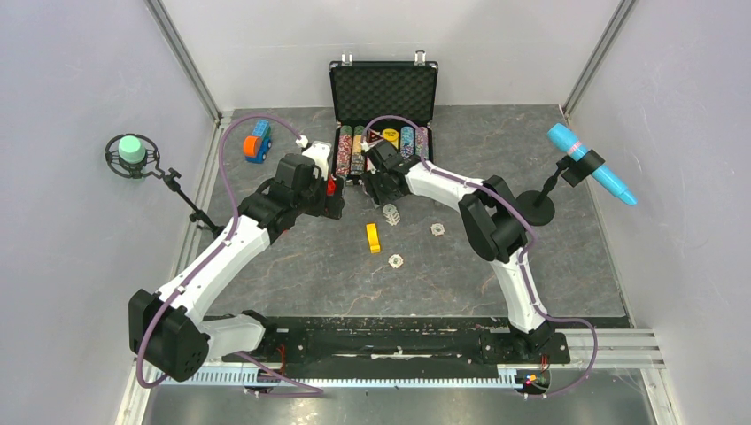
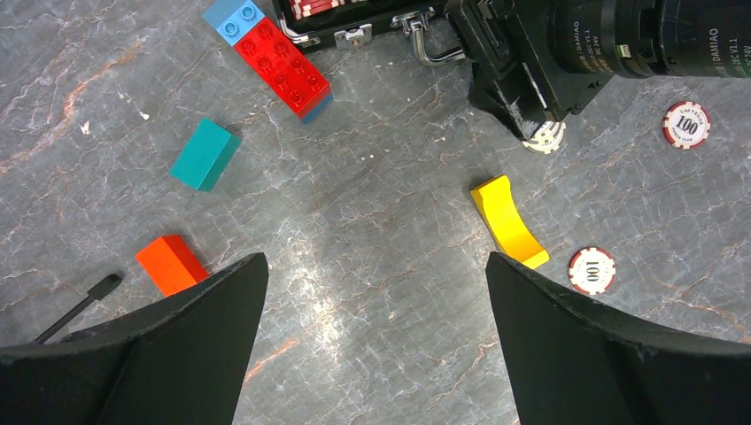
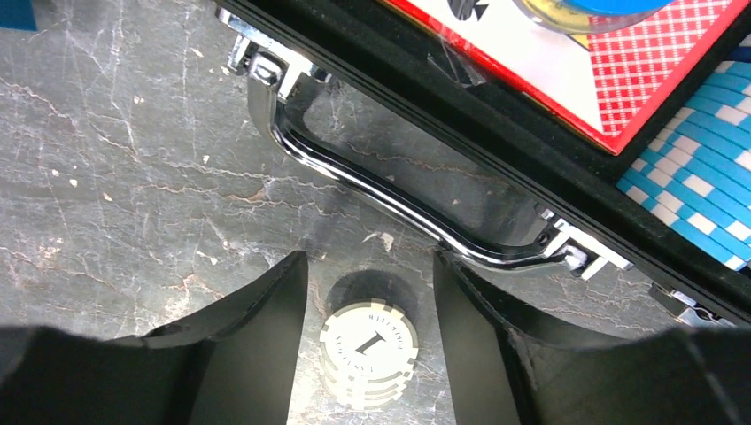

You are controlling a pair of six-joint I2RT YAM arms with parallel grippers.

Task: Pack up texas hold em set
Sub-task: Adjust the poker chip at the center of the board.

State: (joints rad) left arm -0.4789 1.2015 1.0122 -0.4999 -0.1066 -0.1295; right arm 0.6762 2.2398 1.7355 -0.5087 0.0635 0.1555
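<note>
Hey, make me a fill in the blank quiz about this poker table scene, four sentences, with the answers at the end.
1. The case has its lid ____.
2. The chip stack between the right fingers is coloured ____.
3. The curved block is ____.
4. The left fingers hold ____.
Missing words: open; white; yellow; nothing.

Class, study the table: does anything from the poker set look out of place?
Yes. Chips lie loose on the table outside the open black foam-lined case: a stack of white poker chips beside the case's silver handle, between the right hand's open fingers, plus a red-and-white round chip and a second red-and-white chip nearer the arms.
</note>
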